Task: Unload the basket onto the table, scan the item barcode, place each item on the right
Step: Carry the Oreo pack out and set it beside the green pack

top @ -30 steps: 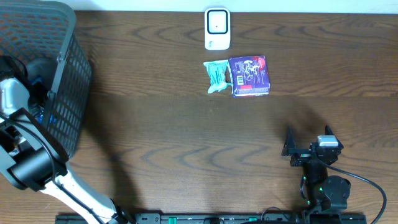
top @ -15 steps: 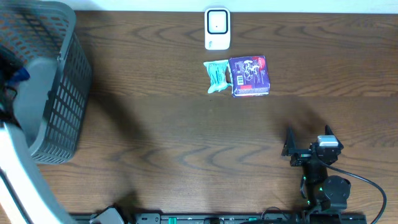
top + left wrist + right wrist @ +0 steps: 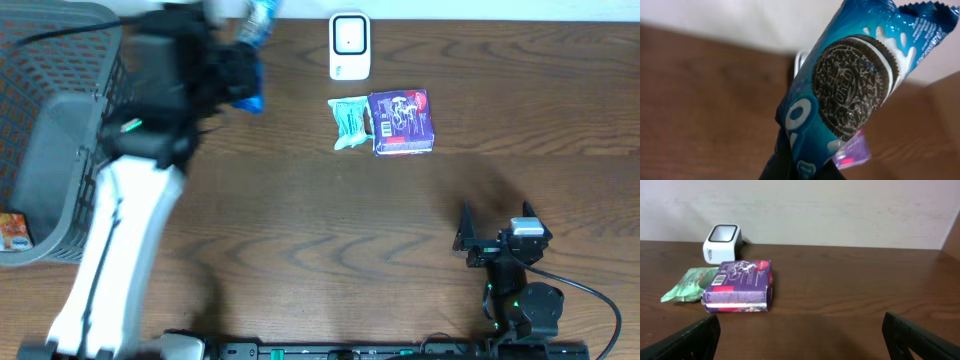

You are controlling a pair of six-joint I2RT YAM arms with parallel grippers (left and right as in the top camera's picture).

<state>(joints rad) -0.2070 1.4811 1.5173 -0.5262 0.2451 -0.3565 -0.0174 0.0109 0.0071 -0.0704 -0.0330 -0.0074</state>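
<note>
Although blur smears the left arm in the overhead view, we can read the scene across. At the left edge sits the grey mesh basket, with an orange packet in its lower left corner. Right of it, in the upper left of the frame, the left gripper is clamped on the lower end of the Oreo packet, which rises past the fingers and fills the middle of the wrist view, cookie picture facing the lens. The packet sits between the basket and the barcode scanner at top centre, near the scanner but apart from it. We see no barcode on the face that shows. Just below the scanner lie a green pouch and, touching its right side, a purple box. At lower right the right gripper rests with its jaws spread wide and nothing between them, well apart from everything else. We judge the packet light, its film slick and crinkly, and the biscuits inside brittle. A pinch near the end seam, as now, seems safest, since squeezing the middle could crack the cookies or cover the code.
</note>
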